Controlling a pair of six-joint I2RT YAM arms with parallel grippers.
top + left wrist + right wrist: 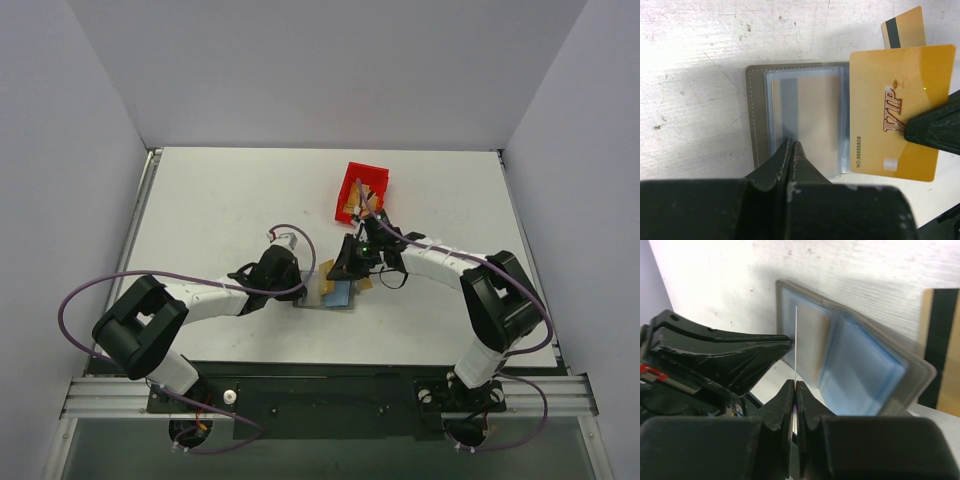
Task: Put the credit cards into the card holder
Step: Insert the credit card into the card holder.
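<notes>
At mid-surface, between both arms: the card holder [756,115] is lying open, clear sleeves facing up.
- Holding: the left pincer [791,145], pressed together, is bearing on the sleeve's near edge. Gripping or only pinning, cannot tell. The right pincer [796,386] is pinching the VIP card [892,100], which is held over the holder's middle.
- Risks: the card may be riding over the sleeve mouth rather than entering, buckling the plastic. The holder may be sliding if the left hold is slipping. The thin edge grip may be letting the card twist.
- Nearby: the striped card [904,27] is lying just beyond.
- Setting: the surface [220,200] is showing white and scuffed, the red bin [365,180] is sitting toward the back, and pale walls [320,70] are enclosing three sides.
</notes>
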